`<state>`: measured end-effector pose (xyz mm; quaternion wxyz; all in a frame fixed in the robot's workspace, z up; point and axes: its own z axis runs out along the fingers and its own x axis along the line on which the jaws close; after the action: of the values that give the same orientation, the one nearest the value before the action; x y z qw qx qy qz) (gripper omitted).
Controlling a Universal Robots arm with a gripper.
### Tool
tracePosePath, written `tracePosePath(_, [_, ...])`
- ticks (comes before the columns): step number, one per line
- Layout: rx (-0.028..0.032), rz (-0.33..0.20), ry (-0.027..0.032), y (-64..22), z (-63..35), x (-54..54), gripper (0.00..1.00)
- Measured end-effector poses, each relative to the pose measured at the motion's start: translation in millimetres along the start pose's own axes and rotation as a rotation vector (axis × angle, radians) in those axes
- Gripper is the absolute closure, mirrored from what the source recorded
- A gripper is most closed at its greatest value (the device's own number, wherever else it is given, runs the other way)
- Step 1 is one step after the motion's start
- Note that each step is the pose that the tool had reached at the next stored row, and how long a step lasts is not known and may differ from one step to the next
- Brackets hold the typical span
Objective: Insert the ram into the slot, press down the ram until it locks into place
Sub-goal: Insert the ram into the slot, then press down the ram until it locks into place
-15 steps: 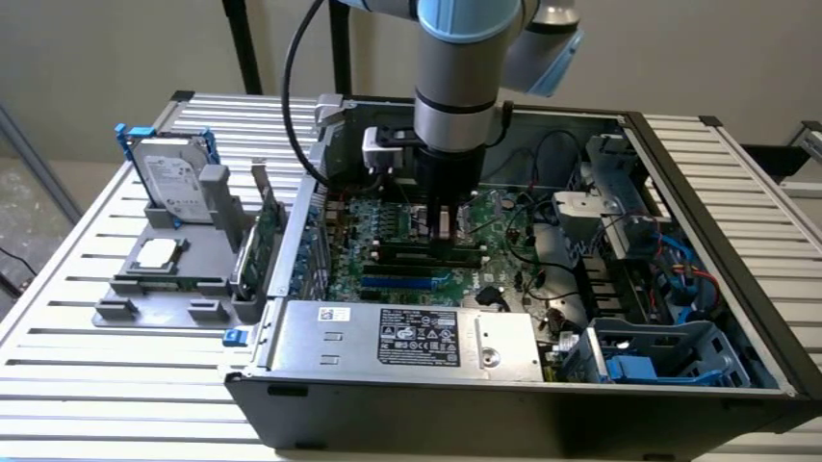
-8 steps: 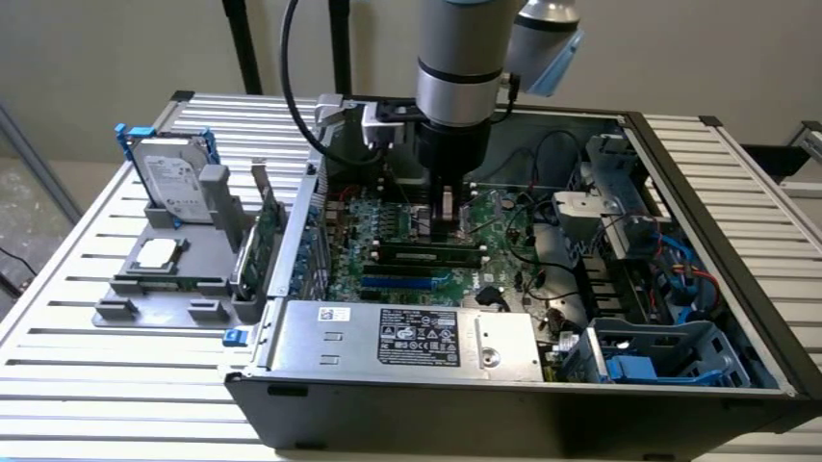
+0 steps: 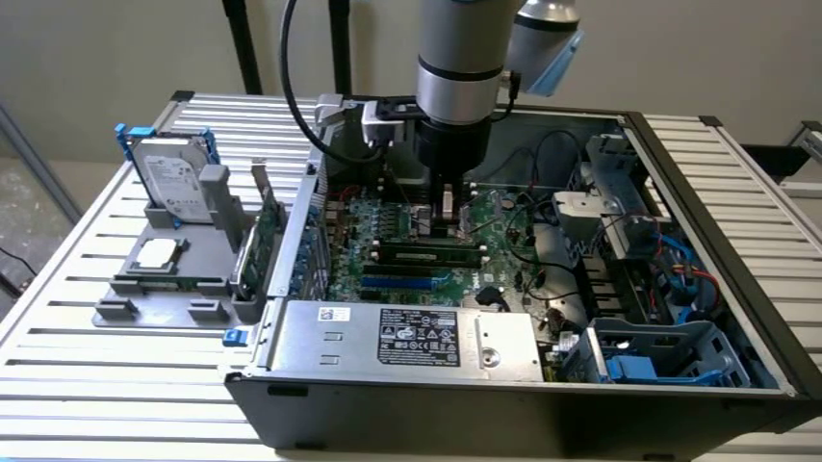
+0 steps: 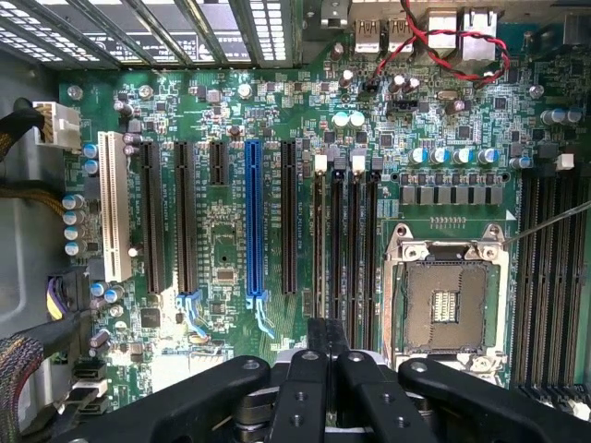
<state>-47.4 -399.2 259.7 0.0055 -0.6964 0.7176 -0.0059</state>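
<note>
The ram (image 3: 424, 256), a green stick with dark chips, stands on edge in the black memory slot (image 3: 414, 267) on the motherboard inside the open case. My gripper (image 3: 446, 227) hangs straight down over the stick, its tips just above the top edge; contact cannot be made out. In the wrist view the black fingers (image 4: 317, 355) sit pressed together, so the gripper (image 4: 328, 334) is shut, at the near end of the row of parallel memory slots (image 4: 337, 249). The ram cannot be told apart from those slots in that view.
A bright blue connector strip (image 3: 404, 282) (image 4: 252, 221) runs beside the slots. The bare CPU socket (image 4: 446, 300), the power supply (image 3: 411, 337) and loose cables (image 3: 552, 207) crowd the case. Outside it stand a green expansion card (image 3: 264, 241) and a hard drive (image 3: 173, 178).
</note>
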Motion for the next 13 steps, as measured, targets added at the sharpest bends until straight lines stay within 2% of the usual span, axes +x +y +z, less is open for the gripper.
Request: tracePosePath(13, [-0.0014,0.000,0.0001,0.0,0.6,0.0,0.89])
